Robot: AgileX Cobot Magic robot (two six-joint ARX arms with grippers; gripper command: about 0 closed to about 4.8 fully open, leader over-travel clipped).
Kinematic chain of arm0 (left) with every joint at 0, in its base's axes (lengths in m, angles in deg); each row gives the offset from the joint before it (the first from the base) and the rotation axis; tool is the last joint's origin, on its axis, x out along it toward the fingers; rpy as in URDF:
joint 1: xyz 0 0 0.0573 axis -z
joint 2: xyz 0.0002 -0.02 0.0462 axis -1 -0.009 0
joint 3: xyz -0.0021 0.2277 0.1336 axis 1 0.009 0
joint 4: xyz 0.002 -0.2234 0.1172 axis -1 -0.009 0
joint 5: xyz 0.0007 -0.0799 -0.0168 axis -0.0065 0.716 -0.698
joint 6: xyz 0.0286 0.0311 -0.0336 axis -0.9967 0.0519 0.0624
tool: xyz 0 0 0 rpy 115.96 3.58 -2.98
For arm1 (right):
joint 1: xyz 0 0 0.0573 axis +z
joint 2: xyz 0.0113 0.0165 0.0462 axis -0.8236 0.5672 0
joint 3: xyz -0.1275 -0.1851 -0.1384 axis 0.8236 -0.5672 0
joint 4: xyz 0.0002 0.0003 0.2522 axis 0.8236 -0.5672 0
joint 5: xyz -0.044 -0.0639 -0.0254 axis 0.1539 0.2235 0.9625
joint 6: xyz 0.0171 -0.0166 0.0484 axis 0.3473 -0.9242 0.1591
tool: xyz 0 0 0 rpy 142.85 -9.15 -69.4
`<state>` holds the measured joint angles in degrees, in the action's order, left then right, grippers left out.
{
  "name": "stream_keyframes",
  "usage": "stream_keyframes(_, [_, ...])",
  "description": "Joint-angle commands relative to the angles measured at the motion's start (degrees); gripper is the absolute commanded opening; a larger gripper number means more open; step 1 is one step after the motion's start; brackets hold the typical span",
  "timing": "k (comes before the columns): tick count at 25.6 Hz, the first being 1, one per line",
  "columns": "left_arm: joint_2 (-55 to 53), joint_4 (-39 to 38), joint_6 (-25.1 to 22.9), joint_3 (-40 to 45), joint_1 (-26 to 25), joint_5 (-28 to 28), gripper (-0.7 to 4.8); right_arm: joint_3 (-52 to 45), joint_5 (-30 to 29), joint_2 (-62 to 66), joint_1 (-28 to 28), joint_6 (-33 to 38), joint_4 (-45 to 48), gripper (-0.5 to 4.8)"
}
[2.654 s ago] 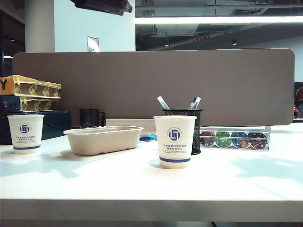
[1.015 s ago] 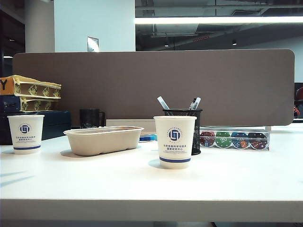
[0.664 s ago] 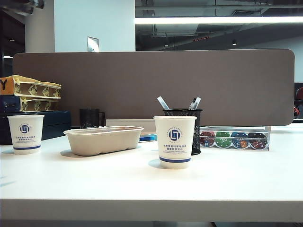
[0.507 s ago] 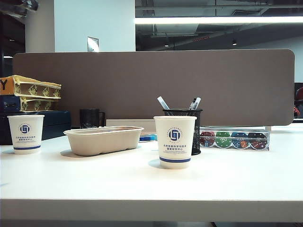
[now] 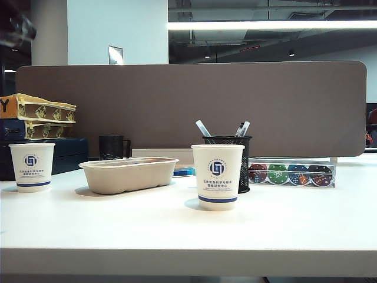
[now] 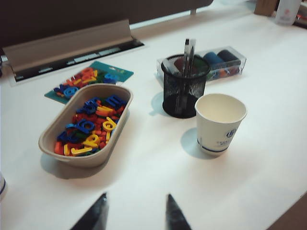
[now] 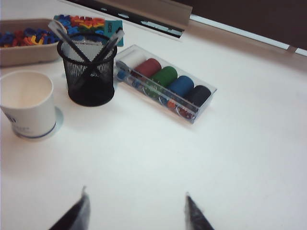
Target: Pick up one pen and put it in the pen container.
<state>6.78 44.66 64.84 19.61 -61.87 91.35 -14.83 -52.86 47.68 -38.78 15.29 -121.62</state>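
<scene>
Pens already stand in the pen container point(image 6: 184, 86): the right wrist view shows at least two crossed slim ones point(image 7: 88, 50) leaning against its mesh wall, and none lies loose on the desk point(image 5: 283, 224) in any view. Which of them is the one the task means cannot be told, but the job looks done or nearly so, with little left beyond clearing the arms away.

Both tools hang high above the desk with nothing between their fingers. The left tool point(image 6: 135, 213) has its two dark fingertips spread apart, over bare desktop near the oval pulp tray point(image 6: 112, 143) of coloured plastic letters. The right tool point(image 7: 136, 211) is also spread wide and empty, above open desk well apart from the container.

Just beside the container stands a white paper cup point(image 6: 219, 123) with a blue logo, empty inside. Behind the container lies a clear box of coloured rolls point(image 7: 165, 84). A second paper cup point(image 5: 32, 166) stands far to the left, and a black mug point(image 5: 113, 147) sits behind the tray.

The desk is white and smooth. A brown divider panel point(image 5: 188, 106) closes its far edge; beyond it are a dim office ceiling and a strip light.
</scene>
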Motion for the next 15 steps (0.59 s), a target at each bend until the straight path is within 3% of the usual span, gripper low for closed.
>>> stream_keyframes(1, [0.09,0.87,-0.07,0.28,-0.07,-1.38,1.49,-0.96,-0.24,0.11,0.09,0.17,0.74,2.42])
stream_keyframes(4, [0.04,0.92,-0.31,0.28,-0.07,-3.41,1.49,-1.84,-0.09,0.11,0.09,0.15,0.98,2.43])
stream_keyframes(8, [-0.02,0.85,-5.53,0.31,-0.07,-6.95,1.49,-2.91,0.11,0.13,0.09,0.0,3.15,2.42])
stream_keyframes(15, [-0.02,3.08,-4.5,1.99,-0.09,-9.38,1.48,-4.37,0.11,0.37,0.09,0.02,9.16,2.43])
